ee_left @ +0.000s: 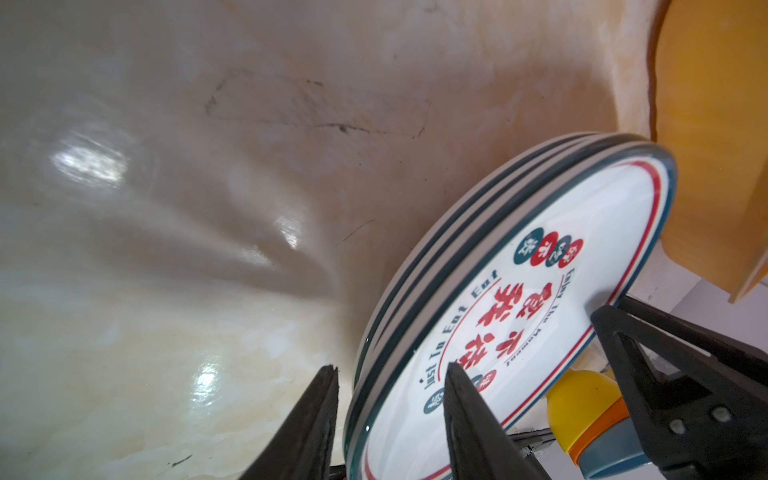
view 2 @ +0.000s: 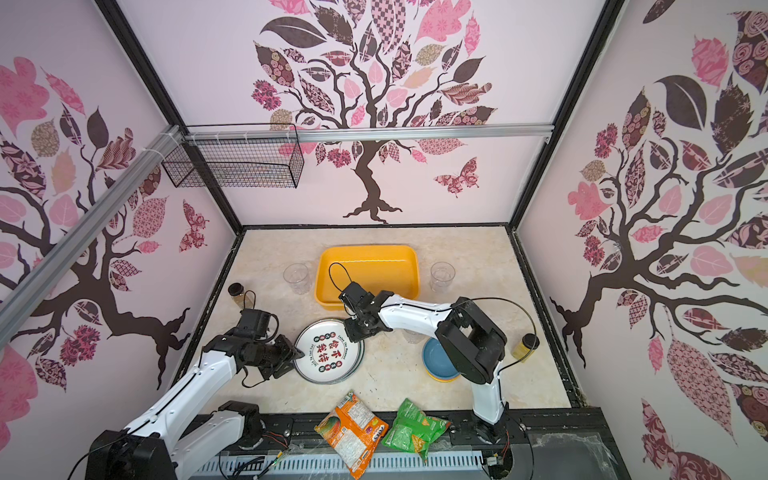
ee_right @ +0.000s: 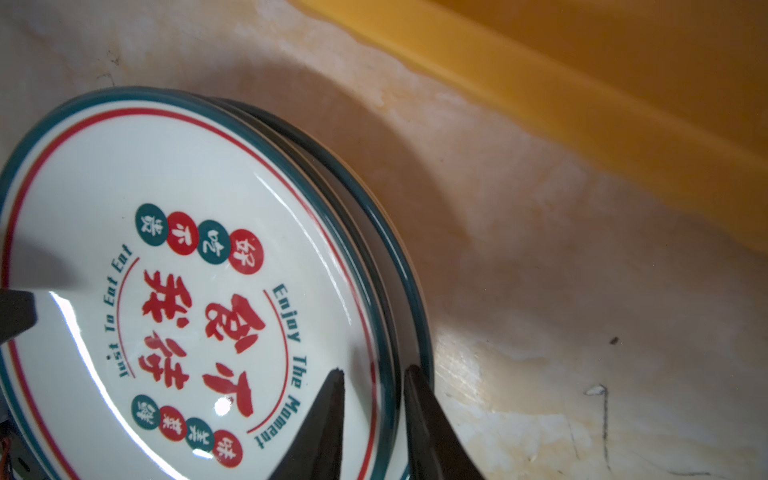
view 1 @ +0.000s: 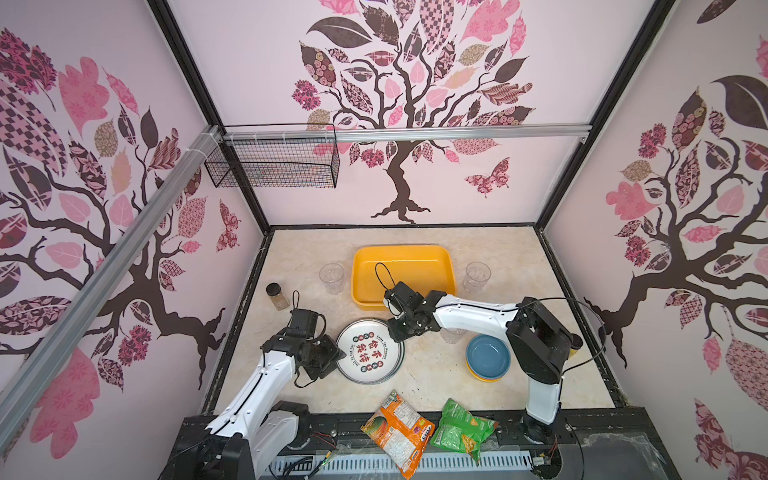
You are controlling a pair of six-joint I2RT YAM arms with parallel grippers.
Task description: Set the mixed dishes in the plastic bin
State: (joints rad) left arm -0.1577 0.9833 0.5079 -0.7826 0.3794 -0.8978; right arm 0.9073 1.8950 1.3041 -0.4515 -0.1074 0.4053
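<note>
Jar (view 1: 277, 296), snack bags (view 1: 399, 432) nr plates (view 1: 370, 351)

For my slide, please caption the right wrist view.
Right tool straddles the plate stack's rim, yellow bin beyond.

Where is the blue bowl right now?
In both top views the blue bowl sits on the right side of the table, topping a yellow bowl, right of the plate stack and close beside the right arm.

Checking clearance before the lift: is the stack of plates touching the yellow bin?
Apart. The right wrist view shows a broad strip of bare tabletop between the plates and the yellow bin wall.
</note>
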